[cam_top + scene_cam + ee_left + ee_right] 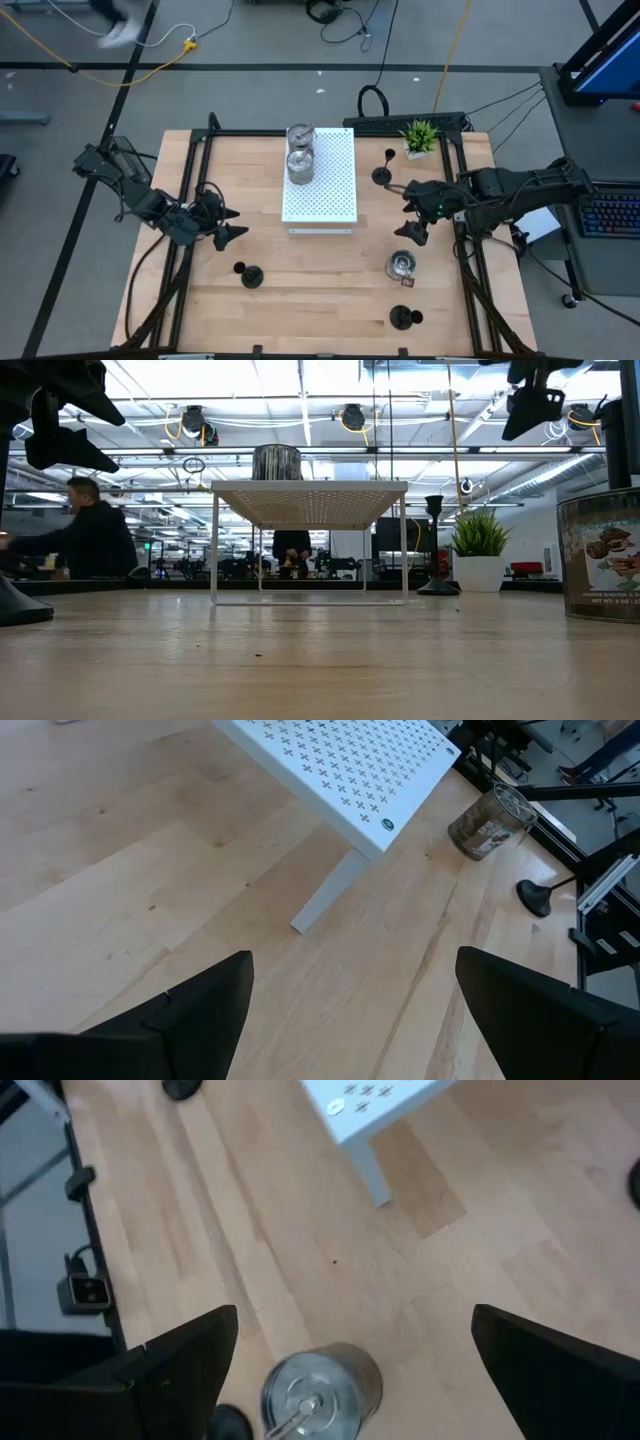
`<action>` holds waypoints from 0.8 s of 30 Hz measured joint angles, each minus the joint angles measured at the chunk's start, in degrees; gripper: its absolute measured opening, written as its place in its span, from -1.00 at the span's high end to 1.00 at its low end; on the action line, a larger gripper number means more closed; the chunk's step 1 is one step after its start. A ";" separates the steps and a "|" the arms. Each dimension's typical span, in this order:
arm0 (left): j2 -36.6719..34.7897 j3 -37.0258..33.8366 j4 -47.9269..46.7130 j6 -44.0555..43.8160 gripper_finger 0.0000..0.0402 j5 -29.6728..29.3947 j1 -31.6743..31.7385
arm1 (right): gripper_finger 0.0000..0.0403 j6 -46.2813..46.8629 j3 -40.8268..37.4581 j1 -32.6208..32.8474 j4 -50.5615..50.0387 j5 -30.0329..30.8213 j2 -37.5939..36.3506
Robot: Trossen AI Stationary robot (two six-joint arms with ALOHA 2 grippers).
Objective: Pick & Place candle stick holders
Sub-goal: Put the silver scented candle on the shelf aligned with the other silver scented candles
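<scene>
Two silver cups [300,152] stand on the white perforated board [320,175]; one also shows in the low view [277,462]. A third silver cup [402,265] stands on the table at the right; it also shows in the right wrist view [320,1385]. Black holders stand upright on their round bases at the far right [383,172], near left [250,275] and near right [403,318]. My left gripper [225,225] is open and empty, above the table left of the board. My right gripper [412,210] is open and empty, above the table just beyond the third cup.
A small green potted plant [420,135] stands at the far right corner. The board stands on thin white legs [325,900], with room beneath it. A black frame [470,250] runs along the table's sides. Bare wood lies between the board and the near edge.
</scene>
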 joint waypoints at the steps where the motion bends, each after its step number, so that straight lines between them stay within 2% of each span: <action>1: 0.00 0.00 0.00 0.11 -0.75 0.00 0.00 | -0.95 0.82 0.00 1.47 0.00 0.87 0.25; 11: 0.01 0.00 0.00 3.18 -0.75 0.09 0.02 | -0.95 5.26 0.00 13.15 1.03 1.39 6.37; 18: 0.01 0.00 0.02 6.08 -0.75 -0.07 0.00 | -0.95 7.69 0.00 17.75 1.32 1.21 10.74; 24: 0.01 0.00 0.04 6.73 -0.75 -0.09 0.01 | -0.95 10.40 0.00 19.37 -0.82 0.98 11.06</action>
